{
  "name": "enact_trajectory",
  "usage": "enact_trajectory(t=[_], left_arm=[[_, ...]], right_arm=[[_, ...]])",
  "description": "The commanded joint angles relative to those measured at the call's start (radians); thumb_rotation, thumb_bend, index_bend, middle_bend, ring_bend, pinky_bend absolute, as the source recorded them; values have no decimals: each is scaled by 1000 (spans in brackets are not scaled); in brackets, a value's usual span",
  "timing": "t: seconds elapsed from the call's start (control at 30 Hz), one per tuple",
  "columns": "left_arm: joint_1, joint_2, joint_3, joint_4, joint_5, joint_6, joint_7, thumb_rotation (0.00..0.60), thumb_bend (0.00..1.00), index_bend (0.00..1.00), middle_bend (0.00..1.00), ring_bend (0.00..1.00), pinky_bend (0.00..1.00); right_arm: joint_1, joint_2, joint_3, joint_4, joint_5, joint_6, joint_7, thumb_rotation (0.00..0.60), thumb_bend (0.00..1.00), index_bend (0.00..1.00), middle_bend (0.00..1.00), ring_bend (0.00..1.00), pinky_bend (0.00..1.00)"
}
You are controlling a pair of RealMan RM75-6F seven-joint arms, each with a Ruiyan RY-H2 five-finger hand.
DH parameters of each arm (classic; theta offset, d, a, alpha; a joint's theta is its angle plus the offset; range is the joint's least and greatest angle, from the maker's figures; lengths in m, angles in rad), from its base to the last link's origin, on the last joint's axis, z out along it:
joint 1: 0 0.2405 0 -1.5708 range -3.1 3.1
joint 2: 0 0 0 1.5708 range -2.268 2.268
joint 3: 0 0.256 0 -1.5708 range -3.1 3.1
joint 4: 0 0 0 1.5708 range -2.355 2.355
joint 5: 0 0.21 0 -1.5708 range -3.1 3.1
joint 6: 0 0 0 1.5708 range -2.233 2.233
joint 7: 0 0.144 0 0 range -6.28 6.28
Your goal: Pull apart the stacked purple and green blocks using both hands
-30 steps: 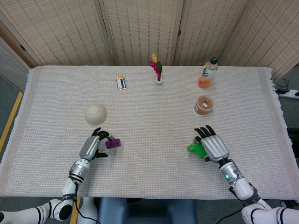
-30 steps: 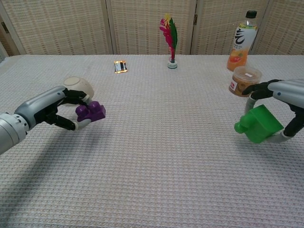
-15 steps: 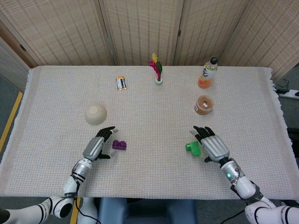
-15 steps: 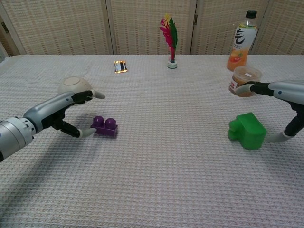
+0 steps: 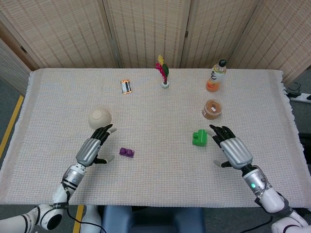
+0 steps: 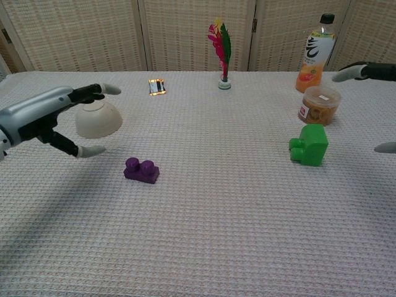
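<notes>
The purple block (image 5: 127,152) (image 6: 141,171) lies alone on the cloth, studs up, left of centre. The green block (image 5: 198,138) (image 6: 308,146) rests apart from it on the right. My left hand (image 5: 92,149) (image 6: 52,116) hovers open just left of the purple block, fingers spread, holding nothing. My right hand (image 5: 234,151) is open to the right of the green block, not touching it; in the chest view only its fingertips (image 6: 346,72) show at the right edge.
An upturned cream bowl (image 5: 99,118) (image 6: 97,118) sits just beyond my left hand. A clear-lidded jar (image 5: 212,108) (image 6: 318,104) and a juice bottle (image 5: 216,76) stand behind the green block. A feather shuttlecock (image 5: 164,73) and a small battery-like item (image 5: 126,86) lie at the back.
Both hands let go of their blocks and drew back outward and upward. The purple and green blocks now lie free on the cloth.
</notes>
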State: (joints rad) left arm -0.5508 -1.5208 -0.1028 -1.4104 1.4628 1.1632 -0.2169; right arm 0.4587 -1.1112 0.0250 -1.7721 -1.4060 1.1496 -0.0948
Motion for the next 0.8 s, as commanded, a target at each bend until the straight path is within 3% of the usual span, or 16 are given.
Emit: enact_trajectory(t=[0.03, 0.2, 0.33, 0.43, 0.53, 0.8], left_arm=[[73, 162, 73, -132, 105, 116, 101, 600, 309, 110, 16, 0, 0], [193, 267, 145, -204, 113, 228, 205, 600, 309, 105, 16, 0, 0], [302, 258, 180, -169, 130, 363, 299, 600, 310, 105, 16, 0, 0], [359, 274, 216, -182, 159, 421, 276, 600, 310, 104, 16, 0, 0], [394, 286, 218, -168, 176, 471, 277, 600, 311, 104, 16, 0, 0], [413, 332, 199, -221, 137, 436, 307, 600, 312, 91, 15, 0, 0]], right_arm=[[-120, 16, -36, -12, -72, 182, -78, 600, 238, 0, 0, 0, 0], [-235, -56, -77, 55, -103, 321, -148, 600, 239, 0, 0, 0, 0], [-305, -102, -101, 125, -148, 410, -143, 600, 239, 0, 0, 0, 0], [-338, -109, -112, 178, -174, 446, -80, 600, 239, 0, 0, 0, 0], [-352, -91, -100, 179, -197, 483, -23, 600, 239, 0, 0, 0, 0], [-359, -81, -97, 176, -214, 450, -19, 600, 239, 0, 0, 0, 0]])
